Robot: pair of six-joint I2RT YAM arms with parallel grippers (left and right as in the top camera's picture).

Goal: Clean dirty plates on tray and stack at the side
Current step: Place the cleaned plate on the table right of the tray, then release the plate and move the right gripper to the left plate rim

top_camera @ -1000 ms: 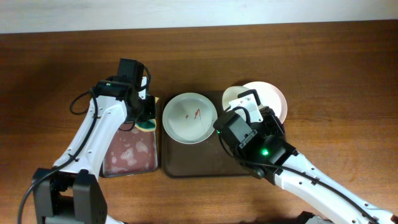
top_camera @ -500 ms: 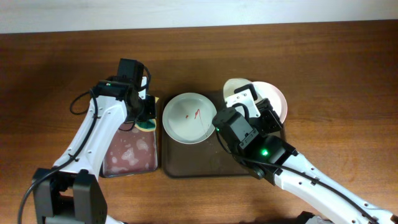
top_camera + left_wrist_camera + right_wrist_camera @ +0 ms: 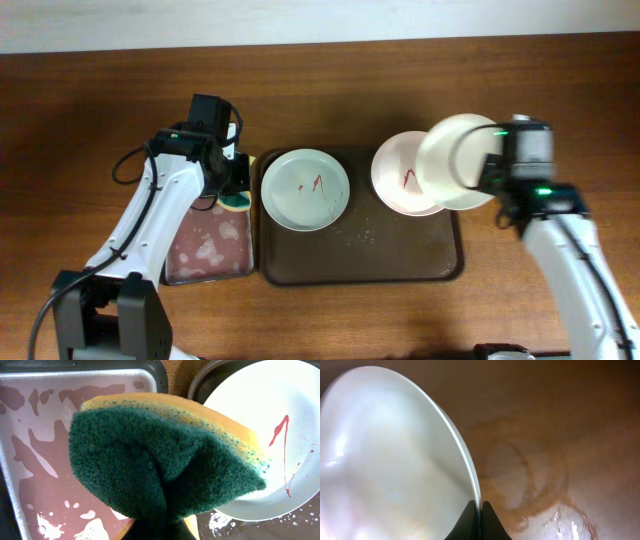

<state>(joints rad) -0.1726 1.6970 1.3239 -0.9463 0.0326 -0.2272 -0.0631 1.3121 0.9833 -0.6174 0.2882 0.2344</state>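
The dark brown tray [image 3: 345, 262] holds two plates. A pale green plate [image 3: 305, 189] with red scribbles sits at its left; it shows in the left wrist view [image 3: 260, 420]. A pinkish plate [image 3: 400, 175] with a red mark sits at its right. My right gripper [image 3: 487, 170] is shut on the rim of a third plate [image 3: 455, 160], clean-faced, held tilted above the tray's right edge; the right wrist view shows the plate [image 3: 390, 455] pinched in the jaws [image 3: 481, 506]. My left gripper [image 3: 235, 190] is shut on a green and yellow sponge [image 3: 160, 455], just left of the pale green plate.
A smaller black tray with a wet pinkish inside [image 3: 207, 245] lies left of the brown tray; it fills the left of the left wrist view [image 3: 45, 460]. Water drops lie on the brown tray floor [image 3: 360, 238]. Bare wooden table [image 3: 560, 110] lies to the right.
The right arm has swung from over the tray's middle to the right, carrying its plate down and rightward and uncovering the pinkish plate. The left arm has not moved.
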